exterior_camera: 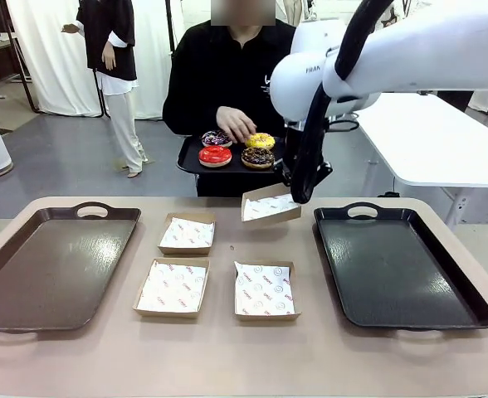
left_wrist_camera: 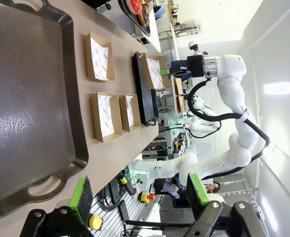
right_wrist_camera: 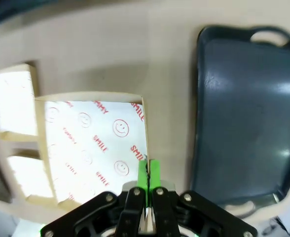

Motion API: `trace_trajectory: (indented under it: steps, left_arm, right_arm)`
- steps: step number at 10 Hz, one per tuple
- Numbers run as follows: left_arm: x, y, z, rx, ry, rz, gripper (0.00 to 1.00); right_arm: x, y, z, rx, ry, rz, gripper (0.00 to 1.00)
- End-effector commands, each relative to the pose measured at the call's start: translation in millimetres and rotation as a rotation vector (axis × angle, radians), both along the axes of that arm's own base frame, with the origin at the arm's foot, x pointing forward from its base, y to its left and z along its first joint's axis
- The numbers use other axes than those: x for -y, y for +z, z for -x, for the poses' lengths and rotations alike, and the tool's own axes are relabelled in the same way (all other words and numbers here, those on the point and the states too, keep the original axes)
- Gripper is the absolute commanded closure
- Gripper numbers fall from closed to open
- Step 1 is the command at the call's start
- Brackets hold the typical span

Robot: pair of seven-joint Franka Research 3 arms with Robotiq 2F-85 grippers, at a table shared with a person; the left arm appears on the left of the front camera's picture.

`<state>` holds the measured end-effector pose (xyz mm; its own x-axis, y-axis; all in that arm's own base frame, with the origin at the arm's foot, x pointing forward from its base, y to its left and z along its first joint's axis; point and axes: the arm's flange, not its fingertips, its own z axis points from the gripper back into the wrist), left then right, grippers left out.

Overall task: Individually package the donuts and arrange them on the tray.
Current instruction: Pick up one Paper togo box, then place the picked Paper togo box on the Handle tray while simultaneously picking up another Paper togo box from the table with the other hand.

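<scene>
Red, yellow, purple, chocolate ring donuts (exterior_camera: 204,156) together on black tray (exterior_camera: 189,154).

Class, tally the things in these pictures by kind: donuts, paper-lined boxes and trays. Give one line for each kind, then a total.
Donuts: 4
Paper-lined cardboard boxes: 4
Trays: 3
Total: 11

Bright, even overhead light, pale glare on the left tray (exterior_camera: 53,274) and right tray (exterior_camera: 393,274), soft shadow beside the paper-lined box (right_wrist_camera: 93,143), right wrist view soft, perhaps motion-blurred, edges bowed.
</scene>
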<state>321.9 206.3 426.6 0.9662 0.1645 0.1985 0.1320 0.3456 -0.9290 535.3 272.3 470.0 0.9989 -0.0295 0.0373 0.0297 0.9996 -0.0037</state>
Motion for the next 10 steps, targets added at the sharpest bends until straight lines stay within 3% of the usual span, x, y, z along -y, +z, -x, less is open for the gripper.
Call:
trace_trajectory:
  steps: [1, 4, 5, 6, 10]
  left_arm:
    - [0.2, 1.3, 0.9, 0.012, 0.005, 0.012, 0.0]
    - [0.2, 1.3, 0.9, 0.012, 0.005, 0.012, 0.0]
    - [0.2, 1.3, 0.9, 0.012, 0.005, 0.012, 0.0]
    - [0.2, 1.3, 0.9, 0.012, 0.005, 0.012, 0.0]
    - [0.2, 1.3, 0.9, 0.012, 0.005, 0.012, 0.0]
  right_arm:
    - [-7.7, 19.9, -9.3, 0.034, -0.026, 0.002, 1.0]
    - [8.8, 28.8, -34.7, 0.071, -0.022, -0.01, 1.0]
    - [18.1, 25.3, -41.5, 0.049, 0.011, -0.01, 1.0]
    - [4.5, 33.3, -21.2, 0.054, -0.02, -0.028, 1.0]
    - [4.5, 33.3, -21.2, 0.054, -0.02, -0.028, 1.0]
